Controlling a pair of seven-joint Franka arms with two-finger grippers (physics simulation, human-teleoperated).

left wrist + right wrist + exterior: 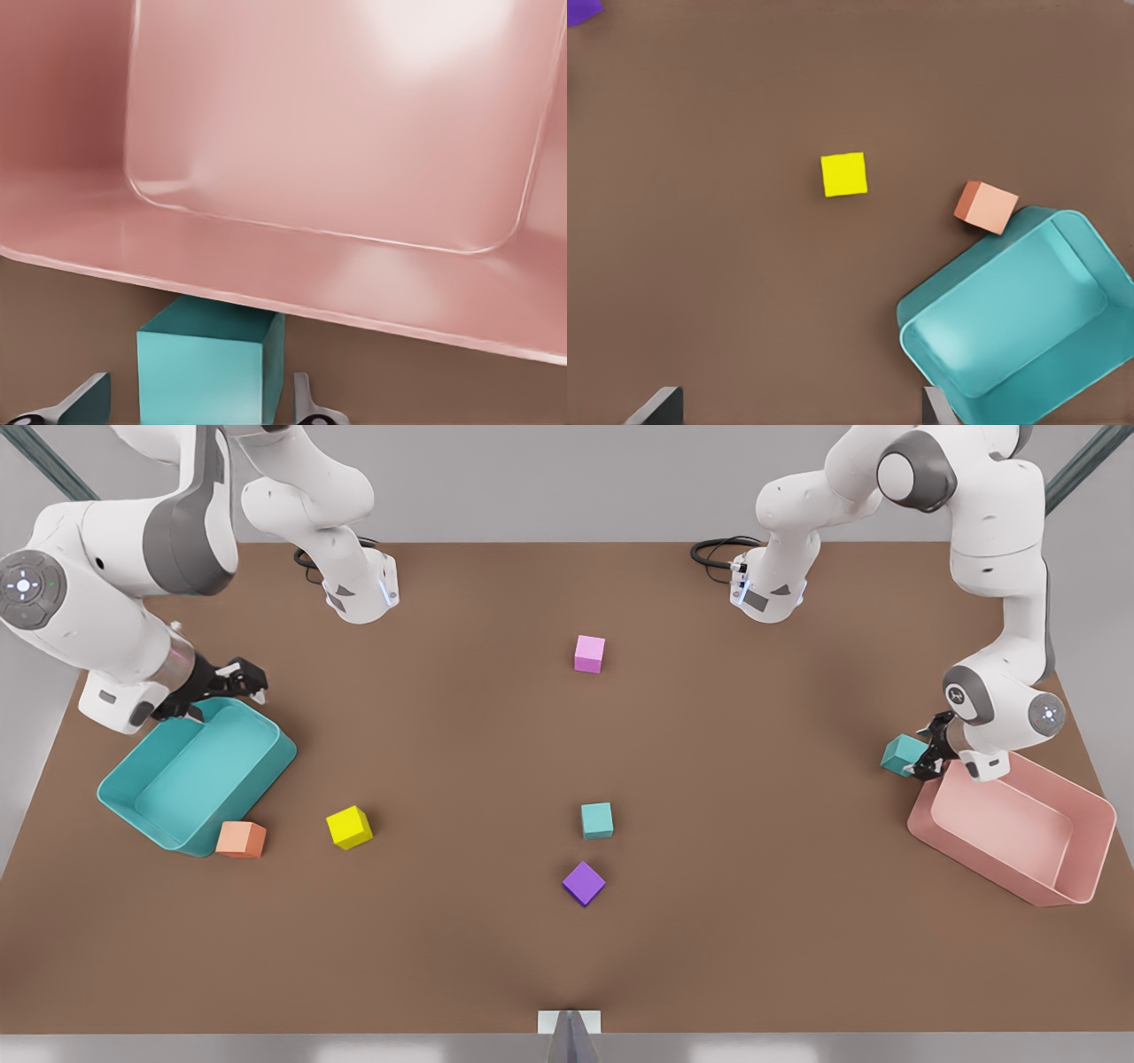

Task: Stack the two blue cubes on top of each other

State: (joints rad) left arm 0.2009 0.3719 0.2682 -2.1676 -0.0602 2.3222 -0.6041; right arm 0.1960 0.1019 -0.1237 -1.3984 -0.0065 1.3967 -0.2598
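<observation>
One teal cube (pixel 904 754) is between the left claw's open fingers at the pink bin's (pixel 1076 850) 10 o'clock corner. The other teal cube (pixel 597 820) sits mid-desk (pixel 726 886), purple cube (pixel 584 883) at its 6 o'clock. The right claw (pixel 229 684) hangs open over the teal bin's (pixel 266 766) 12 o'clock rim.

Purple cube (pixel 580 9) cut off at edge.

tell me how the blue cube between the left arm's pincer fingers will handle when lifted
The blue cube looks rigid with flat faces, so the left pincer should grip it squarely. Its matte surface suggests little slipping. It probably won't roll once set down.
</observation>
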